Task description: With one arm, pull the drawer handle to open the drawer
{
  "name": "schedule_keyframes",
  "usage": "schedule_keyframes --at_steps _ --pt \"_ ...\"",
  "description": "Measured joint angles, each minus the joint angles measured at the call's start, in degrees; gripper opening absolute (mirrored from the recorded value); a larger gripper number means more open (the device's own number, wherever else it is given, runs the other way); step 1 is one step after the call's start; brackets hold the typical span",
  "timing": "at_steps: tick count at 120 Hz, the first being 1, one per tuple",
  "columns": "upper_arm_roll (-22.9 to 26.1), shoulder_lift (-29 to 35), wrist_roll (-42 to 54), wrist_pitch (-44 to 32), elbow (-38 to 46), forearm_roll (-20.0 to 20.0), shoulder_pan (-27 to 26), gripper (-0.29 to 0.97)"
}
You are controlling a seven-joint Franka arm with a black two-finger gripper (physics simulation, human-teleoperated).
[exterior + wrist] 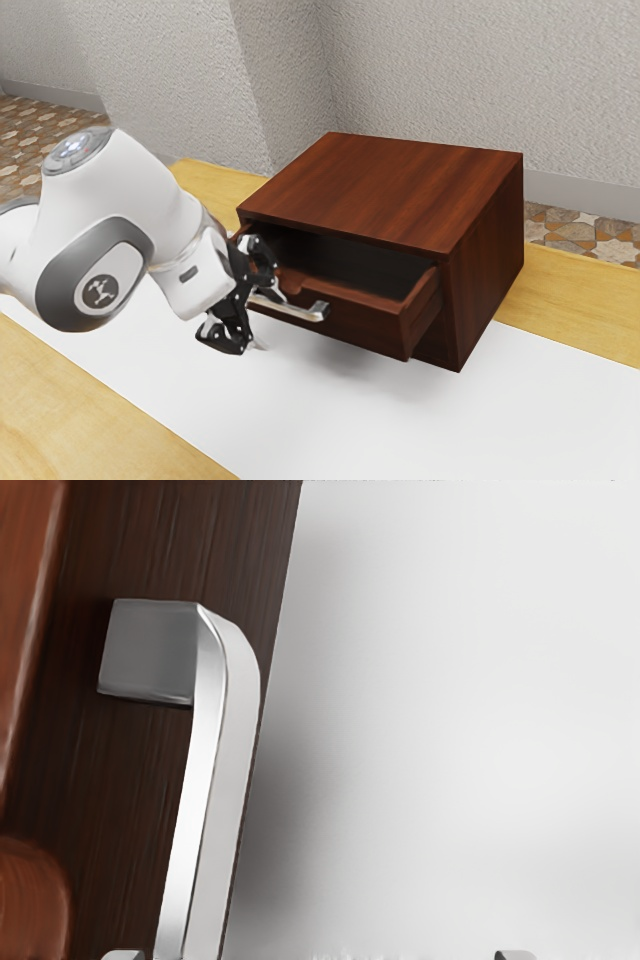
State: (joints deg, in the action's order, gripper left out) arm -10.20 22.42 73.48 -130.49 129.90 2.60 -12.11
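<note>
Drawer opening, partway done: the dark reddish-brown wooden drawer (352,300) stands partly out of its matching box-shaped wooden cabinet (400,190), and by my judgement it is short of full travel, so more pulling is left. The black two-finger tool (226,340) sits at the 9 o'clock end of the brushed silver bar handle (300,308). Its fingers are spread, with the bar between them unclamped. From the drawer front toward 7 o'clock, the white table (400,420) offers open room. The cabinet's sharp front edge lies close at the tool's 12 o'clock.
</note>
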Motion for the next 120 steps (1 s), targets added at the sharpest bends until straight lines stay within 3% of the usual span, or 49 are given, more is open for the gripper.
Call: schedule_keyframes --at_steps 85,120 --pt "0.4 12.1 -1.0 -0.3 9.7 0.1 0.0 0.39" --pt "0.6 14.9 -1.4 -0.2 12.4 0.2 0.0 0.45"
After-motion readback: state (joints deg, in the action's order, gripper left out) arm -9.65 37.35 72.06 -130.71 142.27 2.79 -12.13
